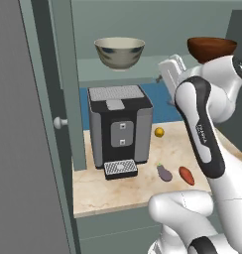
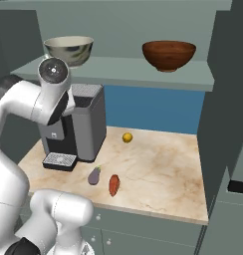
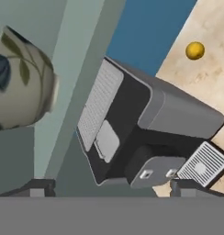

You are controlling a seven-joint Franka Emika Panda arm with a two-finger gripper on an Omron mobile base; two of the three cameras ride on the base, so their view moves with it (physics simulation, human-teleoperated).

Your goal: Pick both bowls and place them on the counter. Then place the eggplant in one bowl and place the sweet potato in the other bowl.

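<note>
Two bowls (image 2: 68, 50) (image 2: 169, 54) sit on the shelf (image 2: 123, 72) above the coffee machine (image 2: 76, 124), the floral one lying up and left of the gripper (image 3: 111, 188), whose fingers stand wide apart, holding nothing.

Arm (image 1: 200, 124): glossy white rounded shells, dark grey joint bands, small grey lettering on one link. Round grey joint cap (image 2: 54, 71). Fingertips (image 3: 38, 187) dark grey, blocky.
</note>
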